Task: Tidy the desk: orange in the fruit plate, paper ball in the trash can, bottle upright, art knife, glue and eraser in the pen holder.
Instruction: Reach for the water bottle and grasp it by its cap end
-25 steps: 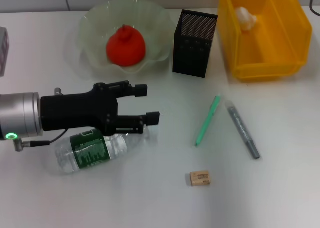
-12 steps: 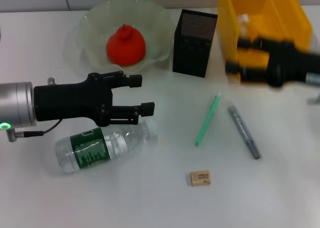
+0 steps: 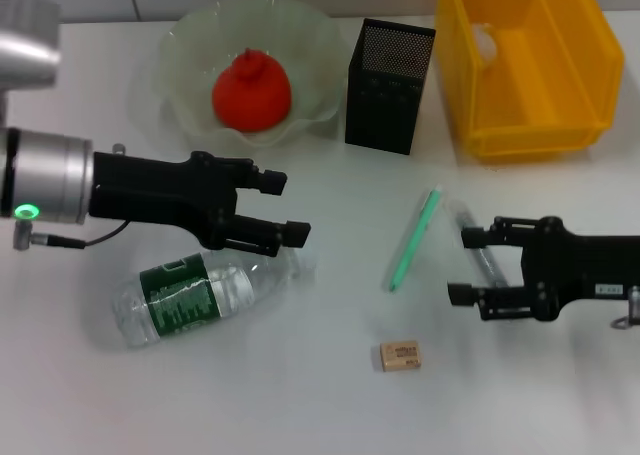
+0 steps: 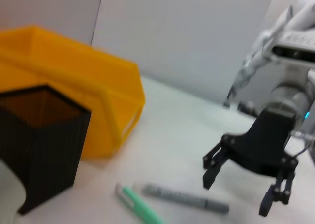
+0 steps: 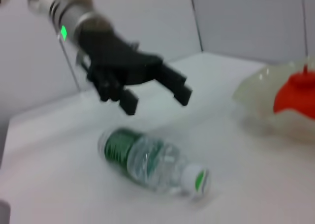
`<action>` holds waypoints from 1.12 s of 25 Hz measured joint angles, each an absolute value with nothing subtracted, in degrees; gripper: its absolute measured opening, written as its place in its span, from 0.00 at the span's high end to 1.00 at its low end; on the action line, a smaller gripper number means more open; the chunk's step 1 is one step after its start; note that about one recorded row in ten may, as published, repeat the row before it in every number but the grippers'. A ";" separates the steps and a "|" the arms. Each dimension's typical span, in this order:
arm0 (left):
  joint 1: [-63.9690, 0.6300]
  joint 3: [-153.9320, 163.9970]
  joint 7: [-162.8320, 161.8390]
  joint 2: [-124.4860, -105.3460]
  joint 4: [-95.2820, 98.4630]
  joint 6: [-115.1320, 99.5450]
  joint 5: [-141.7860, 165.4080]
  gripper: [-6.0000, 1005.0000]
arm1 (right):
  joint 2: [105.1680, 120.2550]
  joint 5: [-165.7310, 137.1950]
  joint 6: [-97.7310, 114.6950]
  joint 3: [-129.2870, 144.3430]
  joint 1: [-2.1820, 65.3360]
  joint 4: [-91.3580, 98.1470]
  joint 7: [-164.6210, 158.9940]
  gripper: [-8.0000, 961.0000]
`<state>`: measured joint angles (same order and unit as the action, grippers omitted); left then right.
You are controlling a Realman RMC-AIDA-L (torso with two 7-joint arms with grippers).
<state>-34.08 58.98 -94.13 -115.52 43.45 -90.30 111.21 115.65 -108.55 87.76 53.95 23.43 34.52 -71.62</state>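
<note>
The bottle (image 3: 190, 295) lies on its side at the front left; it also shows in the right wrist view (image 5: 147, 160). My left gripper (image 3: 285, 207) is open and empty just behind it, also seen in the right wrist view (image 5: 157, 100). My right gripper (image 3: 462, 265) is open and empty, its fingers above the grey glue pen (image 3: 486, 263). The green art knife (image 3: 414, 240) lies left of it. The eraser (image 3: 399, 355) lies in front. The orange (image 3: 251, 90) sits in the fruit plate (image 3: 180, 45). The paper ball (image 3: 484, 40) lies in the trash can (image 3: 455, 75). The pen holder (image 3: 388, 85) stands between them.
The left wrist view shows the pen holder (image 4: 42, 135), the trash can (image 4: 74, 71), the art knife (image 4: 140, 207), the glue pen (image 4: 187, 198) and my right gripper (image 4: 243, 184) above the table. The plate, holder and can line the back edge.
My right arm has come from the trash can down to the front, above the glue pen. My left gripper has shifted slightly back from the bottle. The paper ball stays in the can.
</note>
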 joint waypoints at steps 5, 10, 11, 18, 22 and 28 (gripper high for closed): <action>-38.81 59.45 -101.87 -117.54 49.16 -90.12 122.66 0.17 | 115.92 -109.95 87.67 53.72 23.50 34.74 -71.36 0.17; -43.18 62.50 -108.68 -118.58 52.11 -90.05 132.17 0.17 | 115.93 -109.82 87.73 53.62 23.50 34.88 -71.29 0.17; -43.18 62.50 -108.68 -118.58 52.11 -90.05 132.17 0.17 | 115.93 -109.82 87.73 53.62 23.50 34.88 -71.29 0.17; -46.61 72.29 -116.73 -118.76 52.36 -87.00 136.92 0.17 | 115.93 -109.68 87.78 53.60 23.55 34.94 -71.25 0.17; -47.22 76.66 -119.32 -118.84 51.87 -83.21 137.61 0.17 | 115.93 -109.65 87.78 53.61 23.65 35.08 -71.25 0.17; -47.41 78.39 -119.81 -118.96 50.58 -81.07 138.04 0.17 | 115.93 -109.49 88.18 53.21 23.47 35.46 -71.52 0.18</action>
<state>-47.41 78.39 -119.81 -118.96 50.58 -81.07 138.04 115.93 -109.49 88.18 53.21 23.47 35.46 -71.52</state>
